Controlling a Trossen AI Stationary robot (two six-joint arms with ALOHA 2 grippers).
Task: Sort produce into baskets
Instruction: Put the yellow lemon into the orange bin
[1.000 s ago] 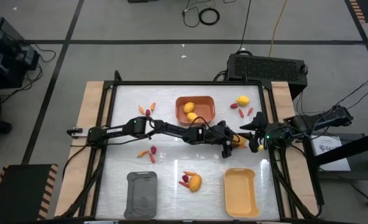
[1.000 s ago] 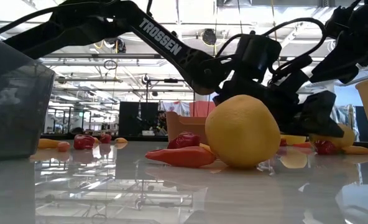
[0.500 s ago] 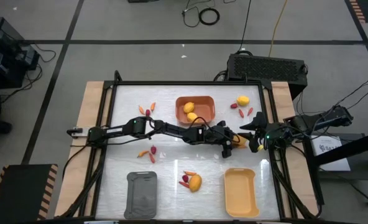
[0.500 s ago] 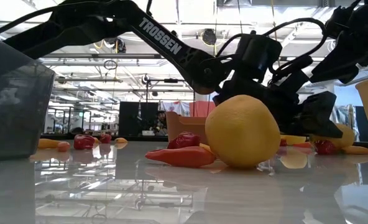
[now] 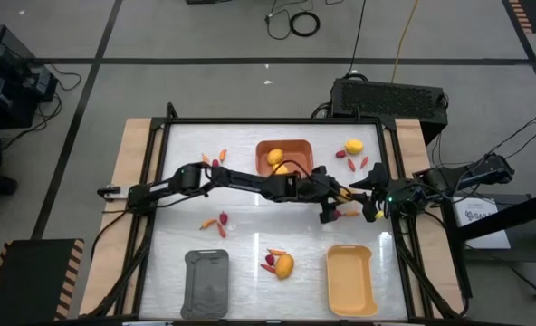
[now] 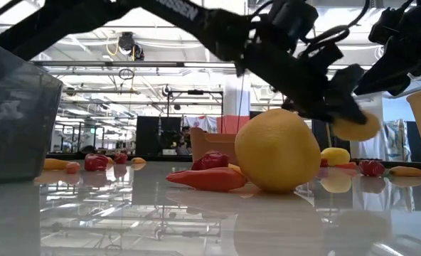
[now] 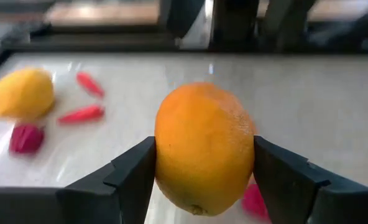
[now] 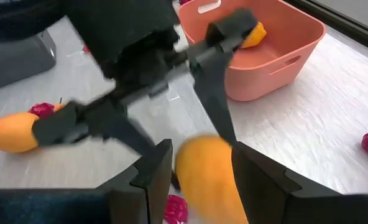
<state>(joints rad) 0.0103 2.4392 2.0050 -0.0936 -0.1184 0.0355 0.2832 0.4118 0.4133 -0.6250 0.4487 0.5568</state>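
My left gripper (image 5: 333,196) reaches over to the table's right half and is shut on a yellow-orange lemon-like fruit (image 7: 202,140), which also shows in the low view (image 6: 356,128), raised above the table. My right gripper (image 5: 369,196) is open and empty just to the right of it, facing the fruit (image 8: 209,174). The orange-brown basket (image 5: 300,145) at the far centre holds two such fruits. The dark grey basket (image 5: 206,282) and the pale yellow basket (image 5: 351,281) stand at the near edge. My left gripper pinches the fruit's middle between its two fingers, one on each opposite side (image 7: 162,158). The fingers lie across the fruit and slant down toward the table's right. The fruit (image 6: 356,128) sits at their free ends, lifted clear of the table.
A fruit (image 5: 353,146), a red berry (image 5: 340,154) and two red peppers (image 5: 363,163) lie at the far right. A red berry (image 5: 345,215) lies under the held fruit. More pieces lie at the far left (image 5: 215,160), mid-left (image 5: 215,222) and near centre (image 5: 282,263).
My left gripper has risen from the table and gone a little toward the far edge, now shut on the fruit. The fruit, which lay on the table, now hangs clear of it. My right gripper has kept still.
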